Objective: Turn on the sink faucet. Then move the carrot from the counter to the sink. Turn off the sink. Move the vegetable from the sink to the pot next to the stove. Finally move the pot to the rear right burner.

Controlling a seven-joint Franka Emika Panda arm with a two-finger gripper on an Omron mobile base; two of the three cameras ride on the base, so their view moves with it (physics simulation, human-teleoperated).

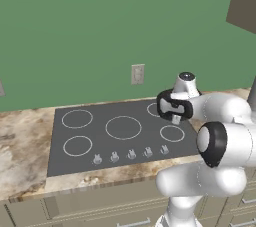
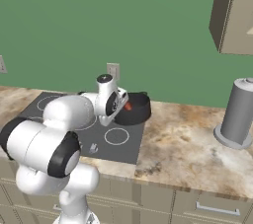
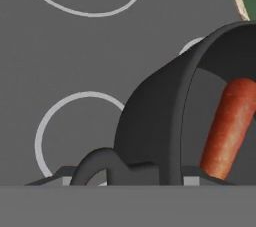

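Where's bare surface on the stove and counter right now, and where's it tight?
Free: the stove's left and centre rings, the counter stretch between the stove edge and the grey canister, and the counter left of the stove. Crowded: the rear right burner, where the pot with the carrot inside sits against the gripper.

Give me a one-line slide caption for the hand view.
Close-up over the dark cooktop: the carrot lies inside the dark pot, seen from just behind its loop handle.

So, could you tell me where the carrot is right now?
The carrot lies inside the dark pot, at the stove's rear right, beside the gripper.
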